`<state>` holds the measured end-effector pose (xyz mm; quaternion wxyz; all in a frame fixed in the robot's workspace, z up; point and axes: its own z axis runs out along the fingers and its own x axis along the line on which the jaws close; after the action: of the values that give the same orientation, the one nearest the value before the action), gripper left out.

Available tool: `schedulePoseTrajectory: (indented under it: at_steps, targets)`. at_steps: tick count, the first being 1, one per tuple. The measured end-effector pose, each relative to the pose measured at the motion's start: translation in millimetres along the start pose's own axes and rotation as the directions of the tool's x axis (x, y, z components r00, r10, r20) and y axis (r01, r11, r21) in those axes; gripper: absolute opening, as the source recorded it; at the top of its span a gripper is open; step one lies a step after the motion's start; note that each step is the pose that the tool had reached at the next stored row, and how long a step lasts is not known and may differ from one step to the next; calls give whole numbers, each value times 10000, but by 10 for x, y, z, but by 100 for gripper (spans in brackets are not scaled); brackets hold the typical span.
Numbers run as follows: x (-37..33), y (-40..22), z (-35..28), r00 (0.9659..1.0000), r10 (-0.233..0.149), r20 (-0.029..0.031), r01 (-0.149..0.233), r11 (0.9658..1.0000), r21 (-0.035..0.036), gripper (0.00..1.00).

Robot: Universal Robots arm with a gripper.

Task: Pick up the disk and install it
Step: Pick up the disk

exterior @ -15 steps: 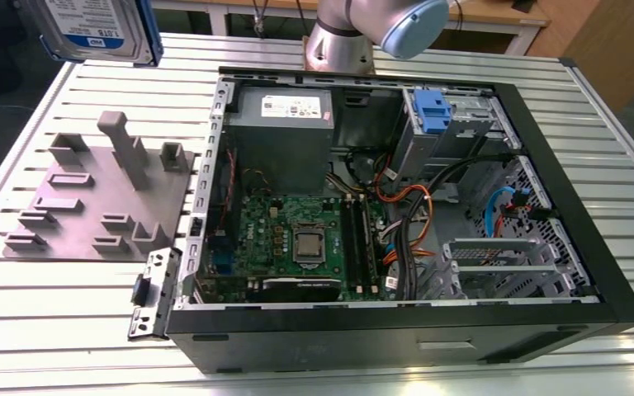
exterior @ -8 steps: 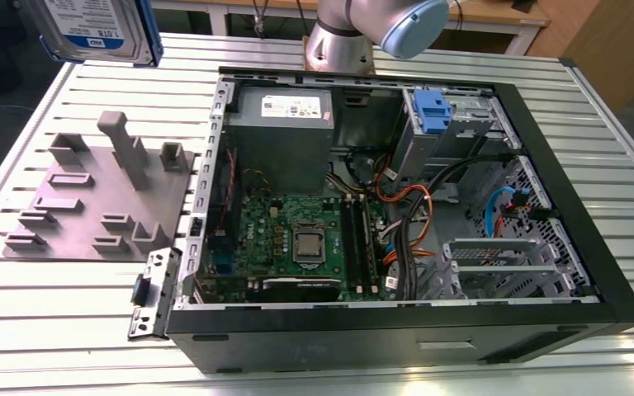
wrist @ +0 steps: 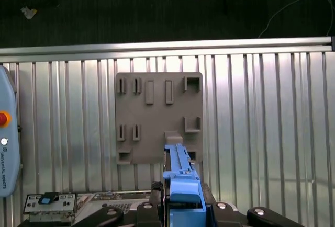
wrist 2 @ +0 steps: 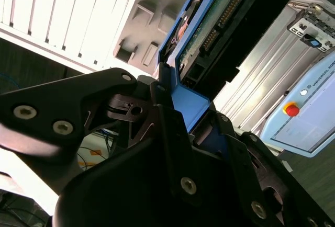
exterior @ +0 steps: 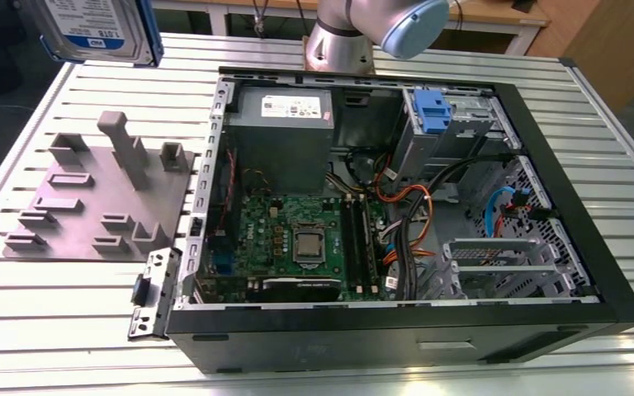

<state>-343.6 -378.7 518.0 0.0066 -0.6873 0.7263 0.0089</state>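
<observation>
One pincer [wrist: 181, 210] clamps the disk [exterior: 92, 29], held high over the grey fixture plate [wrist: 157, 117]

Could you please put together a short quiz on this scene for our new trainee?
1. True or false: the disk already sits inside the computer case.
2. The claw is: A) open, B) shut on the disk, C) shut on a cable.
3. In the first wrist view, which grey thing lies on the slatted table beyond the disk?
Key: 1 false, it is held up outside the case; 2 B; 3 the fixture plate.
</observation>
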Motion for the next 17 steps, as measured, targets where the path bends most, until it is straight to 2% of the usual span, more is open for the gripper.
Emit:
schedulePoseTrajectory:
  at_steps: [3,9,17]
  targets:
    - [11,-35,0,10000,1,0,-1,10000,0,36]
    - [108,-51,-3,10000,2,0,-2,10000,0,36]
    - [113,-65,-3,10000,1,0,-1,10000,0,36]
